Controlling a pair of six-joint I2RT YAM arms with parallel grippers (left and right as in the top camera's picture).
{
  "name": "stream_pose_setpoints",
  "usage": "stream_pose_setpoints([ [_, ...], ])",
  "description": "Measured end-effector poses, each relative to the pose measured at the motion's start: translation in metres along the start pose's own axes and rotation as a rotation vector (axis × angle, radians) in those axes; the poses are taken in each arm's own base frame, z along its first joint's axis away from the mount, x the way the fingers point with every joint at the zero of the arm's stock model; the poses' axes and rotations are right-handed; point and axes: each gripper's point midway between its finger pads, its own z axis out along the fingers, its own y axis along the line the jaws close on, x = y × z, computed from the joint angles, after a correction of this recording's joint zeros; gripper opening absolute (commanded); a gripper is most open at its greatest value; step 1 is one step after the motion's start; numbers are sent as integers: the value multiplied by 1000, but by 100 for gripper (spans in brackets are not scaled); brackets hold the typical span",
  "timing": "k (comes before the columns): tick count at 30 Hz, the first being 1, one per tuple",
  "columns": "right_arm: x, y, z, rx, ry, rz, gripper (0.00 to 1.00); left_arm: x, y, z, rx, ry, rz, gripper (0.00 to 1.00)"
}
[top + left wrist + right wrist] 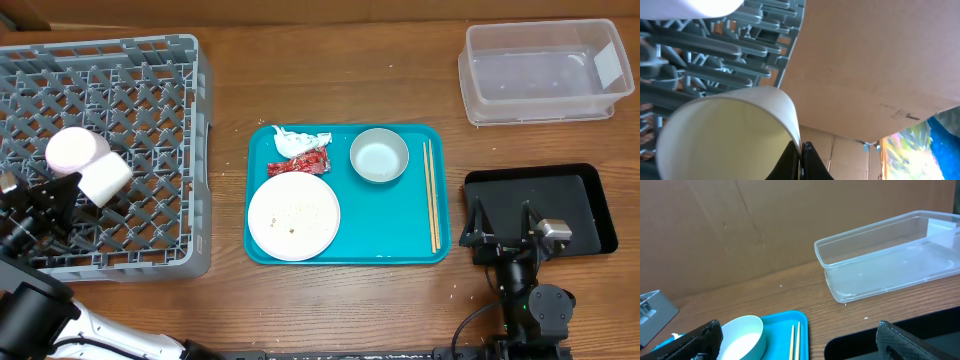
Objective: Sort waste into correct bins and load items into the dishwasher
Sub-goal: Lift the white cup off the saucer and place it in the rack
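My left gripper [62, 190] is over the grey dish rack [150, 90] and is shut on the rim of a white cup [105, 178], which lies tilted on the lattice. The left wrist view shows the jaws [801, 160] pinching the cup's rim [725, 130]. A pale pink cup [75, 148] rests in the rack beside it. The teal tray [400, 220] holds a white plate [293, 215] with rice grains, a bowl [379, 156], chopsticks [431, 195], a crumpled napkin [300, 140] and a red wrapper [298, 165]. My right gripper [505, 232] is open and empty over the black tray [585, 205].
The clear tub [540, 70] stands at the back right and also shows in the right wrist view [890, 265]. That view shows the bowl [742, 337] and chopsticks [794, 342] too. Brown cardboard walls stand behind the table.
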Motion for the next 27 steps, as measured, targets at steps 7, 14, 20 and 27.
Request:
stream_pose_setpoints([
  [7, 0, 0, 0, 0, 0, 0, 100, -11, 10, -23, -12, -64, 10, 4],
  [14, 0, 0, 0, 0, 0, 0, 100, -17, 20, -46, -28, -121, -8, 24],
  [20, 0, 0, 0, 0, 0, 0, 100, -21, 41, -66, -123, -157, -71, 34],
  [27, 0, 0, 0, 0, 1, 0, 100, -23, 35, -77, -194, -157, -134, 35],
])
